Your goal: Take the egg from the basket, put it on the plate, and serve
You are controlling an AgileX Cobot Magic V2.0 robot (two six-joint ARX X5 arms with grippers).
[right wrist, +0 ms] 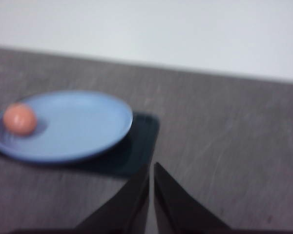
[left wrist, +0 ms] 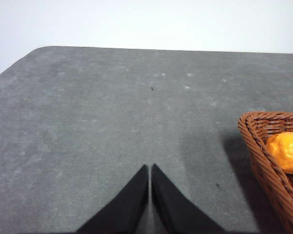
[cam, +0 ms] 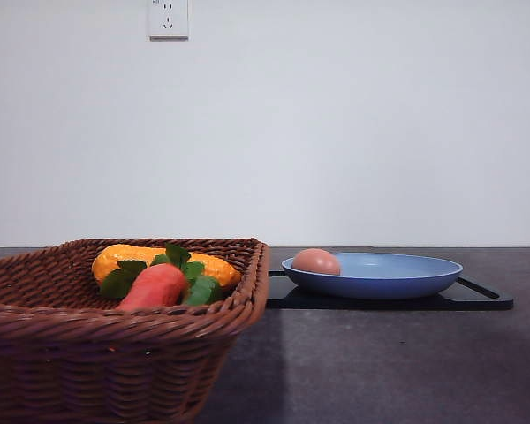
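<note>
Grey speckled tabletop (cam: 380,362) runs back to a plain white wall (cam: 336,132) with a socket high up. I see the small smooth pinkish-brown egg (cam: 315,261) lying at the left side of the wide matte blue plate (cam: 397,281), which sits on a flat black tray (cam: 486,300); the brown wicker basket (cam: 88,371) stands just left. My left gripper (left wrist: 150,168) and right gripper (right wrist: 152,165) are both pinched closed on nothing, hovering over bare table

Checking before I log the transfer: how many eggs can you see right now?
1. The egg lies on the blue plate, near its left edge. None shows in the basket, though its vegetables could hide one.
</note>
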